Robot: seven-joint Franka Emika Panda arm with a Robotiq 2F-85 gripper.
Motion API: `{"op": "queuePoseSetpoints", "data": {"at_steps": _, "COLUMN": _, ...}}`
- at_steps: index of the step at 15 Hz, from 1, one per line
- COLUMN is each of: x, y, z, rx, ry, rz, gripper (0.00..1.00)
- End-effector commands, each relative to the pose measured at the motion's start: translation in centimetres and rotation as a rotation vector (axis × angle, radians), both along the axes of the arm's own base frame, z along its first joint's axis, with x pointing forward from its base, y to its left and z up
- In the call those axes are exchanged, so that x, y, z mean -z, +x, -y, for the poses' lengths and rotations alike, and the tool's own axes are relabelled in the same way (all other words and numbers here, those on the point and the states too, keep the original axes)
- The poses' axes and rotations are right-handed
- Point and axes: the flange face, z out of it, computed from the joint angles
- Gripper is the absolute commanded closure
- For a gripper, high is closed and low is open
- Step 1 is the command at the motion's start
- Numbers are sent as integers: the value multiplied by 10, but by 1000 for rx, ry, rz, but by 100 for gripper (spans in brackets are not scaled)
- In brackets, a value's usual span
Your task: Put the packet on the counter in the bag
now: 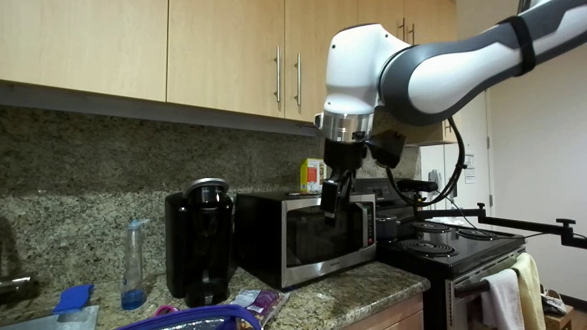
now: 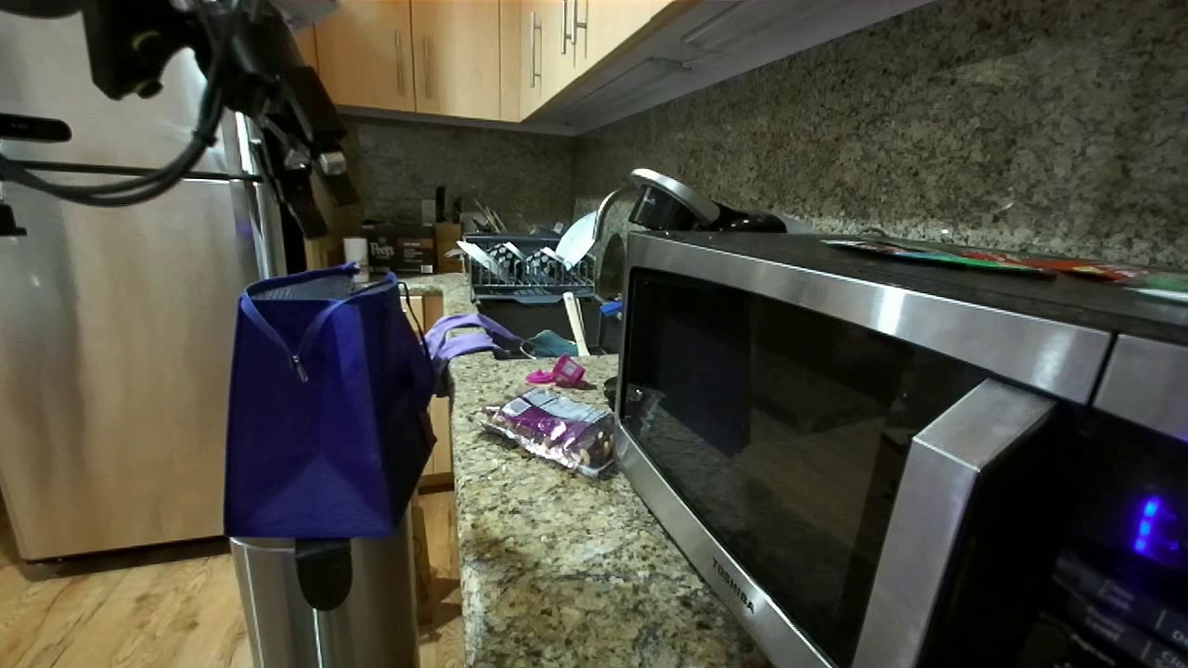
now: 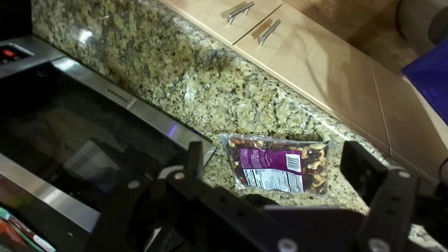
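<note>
The packet [image 3: 271,166], clear with nuts and a purple and white label, lies flat on the granite counter [image 3: 210,77] beside the microwave's corner. It also shows in both exterior views [image 1: 266,305] [image 2: 552,429]. The blue bag [image 2: 306,427] stands upright with its top open, on a steel bin beside the counter; its rim shows in an exterior view [image 1: 229,310] and a part at the wrist view's right edge [image 3: 432,78]. My gripper [image 1: 334,211] is open and empty, in the air above the counter in front of the microwave. In the wrist view the packet shows between its spread fingers.
The microwave [image 2: 770,464] stands along the counter, with a black coffee maker [image 1: 199,243] beside it. A pink scoop [image 2: 561,371] lies near the packet. A clear bottle [image 1: 133,270], a dish rack [image 2: 529,269] and a black stove [image 1: 440,252] are also around.
</note>
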Motion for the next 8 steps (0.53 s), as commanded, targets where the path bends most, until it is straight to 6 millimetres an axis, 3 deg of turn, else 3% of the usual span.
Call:
{"op": "queuePoseSetpoints", "data": {"at_steps": 1, "x": 27, "y": 50, "z": -28, "rx": -118, "ry": -120, "rz": -21, "gripper": 0}}
{"op": "queuePoseSetpoints", "data": {"at_steps": 2, "x": 17, "y": 22, "z": -17, "rx": -77, "ry": -83, "rz": -22, "gripper": 0}}
{"op": "queuePoseSetpoints", "data": {"at_steps": 5, "x": 34, "y": 46, "z": -26, "rx": -115, "ry": -105, "rz": -44, "gripper": 0}}
{"op": "queuePoseSetpoints", "data": {"at_steps": 8, "x": 32, "y": 50, "z": -27, "rx": -116, "ry": -103, "rz": -40, "gripper": 0}}
